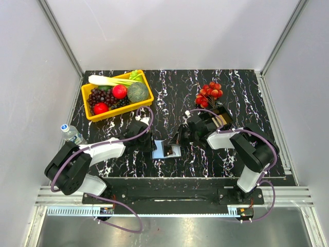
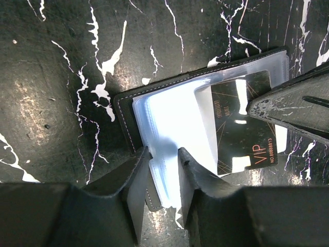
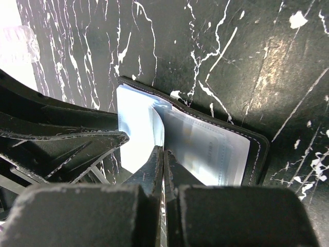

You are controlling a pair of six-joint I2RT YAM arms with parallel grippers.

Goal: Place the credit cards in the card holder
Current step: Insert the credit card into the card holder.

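- While the card holder [image 1: 167,150] lies open on the tabletop [image 1: 169,87], close to the middle of its near edge, you have both tools down on it, one from each side.
- Your left tool [image 1: 153,144] comes in from the holder's left side. In the left wrist view its fingers [image 2: 136,177] stand partly spread, astride the edge of the pack of clear sleeves [image 2: 169,118]. You cannot tell whether the pads actually press on the pack.
- Your right tool [image 1: 177,140] comes in from the holder's right side. In the right wrist view its fingers [image 3: 154,170] are pressed together, with their tips down at the sleeves, just beside a lifted sleeve edge.
- One credit card [image 2: 239,139] shows in the left wrist view. It is dark with fine gold lines and orange "VIP" lettering, and it sits over the pale sleeves, with the tip of the right tool [image 2: 257,109] over it. Glare keeps you from telling how far it sits inside a pocket.
- You can see the holder's black stitched border [image 3: 257,149] flat against the marbled surface.
- At the far left corner stands a yellow basket [image 1: 123,109] of fruit and vegetables.
- Right of centre, towards the far edge, lies a bunch of red berries [image 1: 209,92].
- Just off the left edge stands a water bottle [image 1: 72,135].
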